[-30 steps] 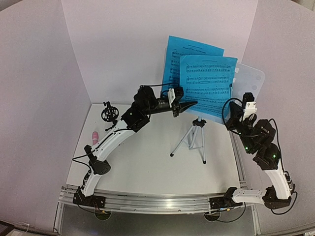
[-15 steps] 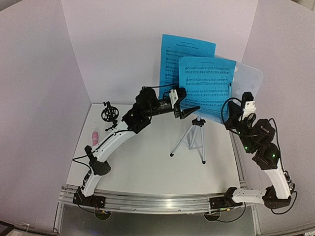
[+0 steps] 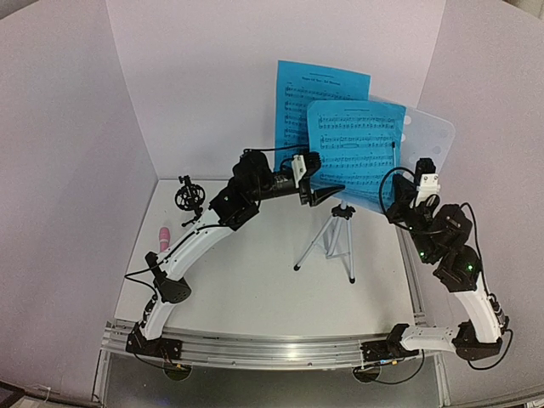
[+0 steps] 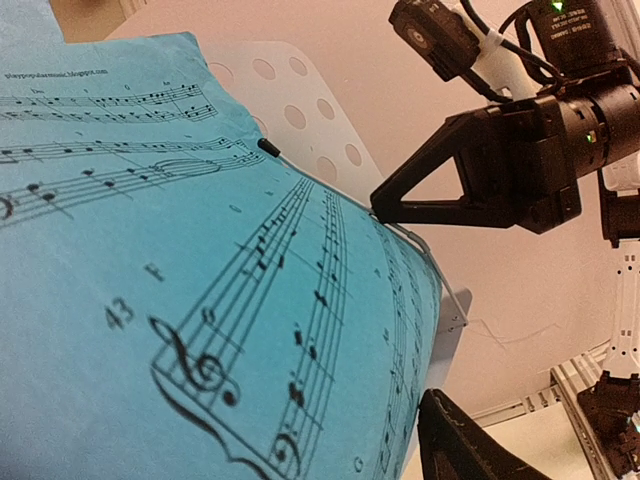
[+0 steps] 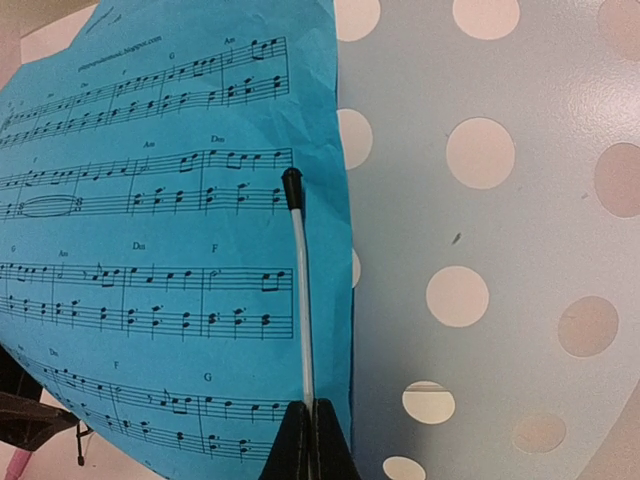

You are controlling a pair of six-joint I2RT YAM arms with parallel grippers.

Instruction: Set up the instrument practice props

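The pale-blue perforated music stand stands at the back right on silver tripod legs. Two blue sheet-music pages lean on it, one in front and one behind it to the left. My left gripper is open just below the pages. In the left wrist view only one of its fingers shows, beside the front page. My right gripper is shut on the stand's white wire page holder, which lies across the front page. The pink microphone and the black mic mount sit at the left.
Lilac walls close in the back and both sides of the white table. A metal rail runs along the near edge by the arm bases. The right arm shows near the stand in the left wrist view.
My left gripper has opened and let go of the pages. The rear page has shifted left and stands more upright. The right gripper stays shut on the wire.
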